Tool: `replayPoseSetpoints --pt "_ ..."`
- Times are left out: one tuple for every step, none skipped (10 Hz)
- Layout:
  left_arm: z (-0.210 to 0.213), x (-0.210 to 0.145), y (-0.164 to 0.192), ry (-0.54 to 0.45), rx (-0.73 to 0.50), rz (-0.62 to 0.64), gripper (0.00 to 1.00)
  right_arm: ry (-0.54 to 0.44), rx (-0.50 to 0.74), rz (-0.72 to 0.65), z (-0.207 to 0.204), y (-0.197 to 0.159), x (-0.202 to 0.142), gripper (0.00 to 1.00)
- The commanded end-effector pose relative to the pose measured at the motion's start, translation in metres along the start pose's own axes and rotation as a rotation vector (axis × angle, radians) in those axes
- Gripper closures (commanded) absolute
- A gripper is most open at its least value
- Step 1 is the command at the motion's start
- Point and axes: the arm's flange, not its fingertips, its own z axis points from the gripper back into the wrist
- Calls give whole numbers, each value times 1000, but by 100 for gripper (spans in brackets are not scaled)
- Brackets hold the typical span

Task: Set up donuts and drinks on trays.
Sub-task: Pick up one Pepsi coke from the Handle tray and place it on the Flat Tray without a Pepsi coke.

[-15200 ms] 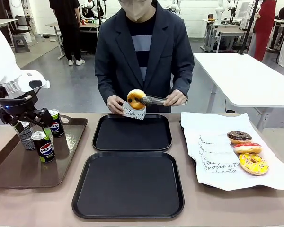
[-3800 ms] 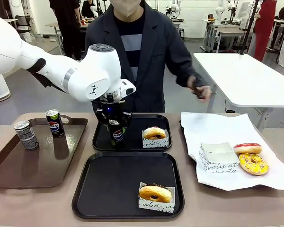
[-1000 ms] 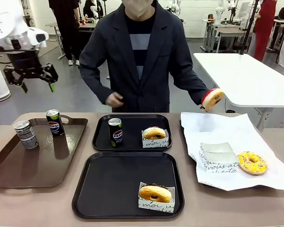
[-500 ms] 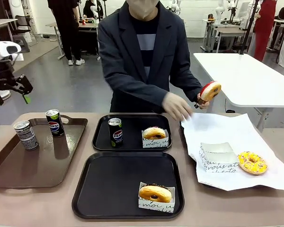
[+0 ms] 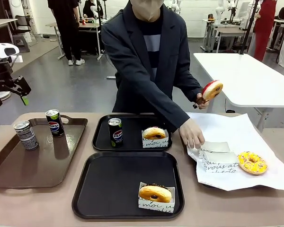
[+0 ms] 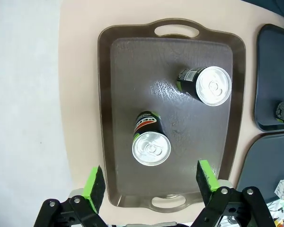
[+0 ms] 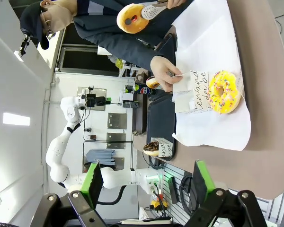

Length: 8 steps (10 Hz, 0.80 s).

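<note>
The left gripper (image 5: 11, 100) hangs high over the left side of the long brown plastic tray with handles (image 5: 19, 172). Its green-padded fingers are spread wide with nothing between them. Below it, upright on the brown tray, stand a slim grey patterned can (image 5: 26, 135) and, farther back and to the right, a slim black Pepsi can (image 5: 54, 123). Both are well apart from the gripper.

Right of the brown tray lie two matching black square plastic trays, one behind the other. The far black tray (image 5: 102, 142) carries a second Pepsi can (image 5: 115, 132) and a golden glazed ring donut (image 5: 154, 134) in a white paper sleeve. The near black tray (image 5: 118, 184) holds a dark-topped sleeved donut (image 5: 155, 194).

Farther right, a white printed paper sheet (image 5: 236, 130) bears a yellow sprinkled donut (image 5: 252, 162). The person's lower hand (image 5: 191, 133) rests on an empty white sleeve (image 5: 218, 160). The person's raised hand (image 5: 200, 100) lifts a pink-frosted donut (image 5: 211, 90) in tongs.

The right gripper (image 7: 148, 178) is in the air at the table end opposite the brown tray, fingers wide apart and empty.

What lies beneath the sheet is hidden save a dark edge. The tongs are mostly behind the donut. The left arm is cut off at the front view's edge.
</note>
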Motion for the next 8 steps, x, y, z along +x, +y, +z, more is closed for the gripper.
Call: replayPoseSetpoints --pt "2 0 -2 -6 1 21 0 -8 18 21 1 0 1 0" --pt "2 0 -2 -6 1 21 0 -8 18 21 1 0 1 0" --pt "2 0 -2 -6 1 21 0 -8 18 21 1 0 1 0" --pt "0 0 0 0 0 1 0 -8 18 21 1 0 1 0" --pt "-6 -5 -1 7 -5 -44 0 -8 18 21 1 0 1 0" --pt "-8 -12 1 -16 2 -50 0 -8 18 21 1 0 1 0" --pt "-13 -19 5 -48 -6 -49 0 -8 18 21 1 0 1 0" --pt "-20 -23 11 -66 -3 -39 0 -8 18 21 1 0 1 0"
